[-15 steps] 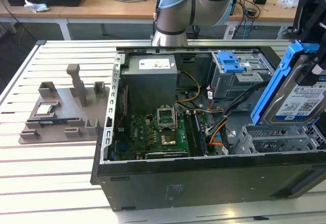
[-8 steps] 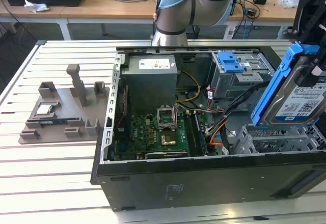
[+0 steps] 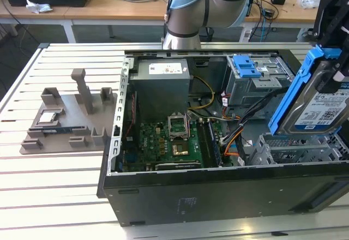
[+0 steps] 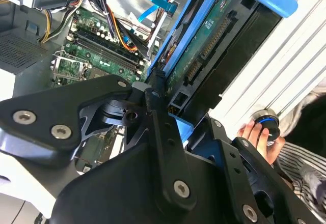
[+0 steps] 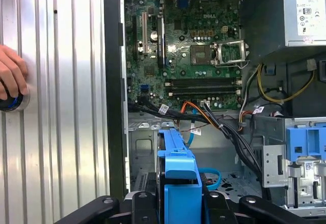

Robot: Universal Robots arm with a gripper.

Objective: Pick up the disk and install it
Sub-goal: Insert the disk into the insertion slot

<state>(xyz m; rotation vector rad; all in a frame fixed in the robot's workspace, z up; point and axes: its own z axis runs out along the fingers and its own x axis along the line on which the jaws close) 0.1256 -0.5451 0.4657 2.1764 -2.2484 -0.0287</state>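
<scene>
My black gripper (image 3: 334, 46) hangs at the exterior view's right, shut on the disk (image 3: 322, 106). The disk is a silver-grey drive with a white-and-blue label in a blue plastic frame. It is held upright and slightly tilted above the right end of the open computer case (image 3: 218, 191). In the second wrist view the disk (image 4: 209, 46) shows its green circuit side, with a black finger (image 4: 153, 94) pressed against the frame. In the first wrist view the blue frame's edge (image 5: 178, 175) sticks out between the two fingers (image 5: 140, 203), over the case's metal bay floor (image 5: 147, 147).
Inside the case lie the motherboard (image 3: 169, 142), the power supply (image 3: 162, 82), bundled cables (image 3: 234, 136) and a drive cage with a blue caddy (image 3: 245, 65). A grey fixture plate (image 3: 71, 114) rests on the slatted table at the left. A person's hand (image 5: 10, 76) holds a knob beside the case.
</scene>
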